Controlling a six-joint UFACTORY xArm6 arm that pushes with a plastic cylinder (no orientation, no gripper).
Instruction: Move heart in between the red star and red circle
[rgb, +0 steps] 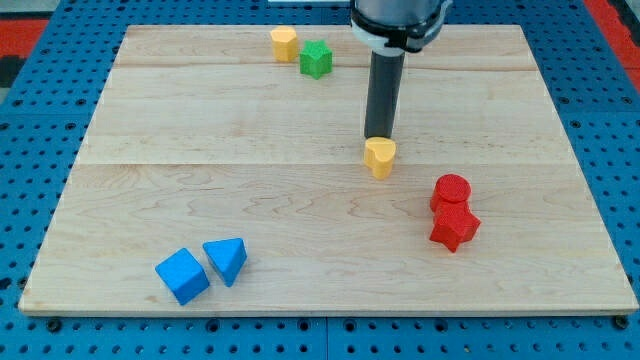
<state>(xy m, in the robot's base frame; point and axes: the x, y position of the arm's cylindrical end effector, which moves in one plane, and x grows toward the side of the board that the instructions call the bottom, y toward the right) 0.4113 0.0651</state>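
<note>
While the dark rod stands upright over mid-board, my tip (379, 137) sits at the top edge of the yellow heart block (379, 158), touching or nearly so; no jaws, so nothing is clamped; heart lies left of and above the red cylinder (451, 190), well apart from it; red star block (454, 226) touches the cylinder from below; green star block (316, 58) and second yellow block (284, 43) near the wooden board (200, 130) top edge; blue cube (182, 275) and blue triangular block (226, 259) bottom left.
</note>
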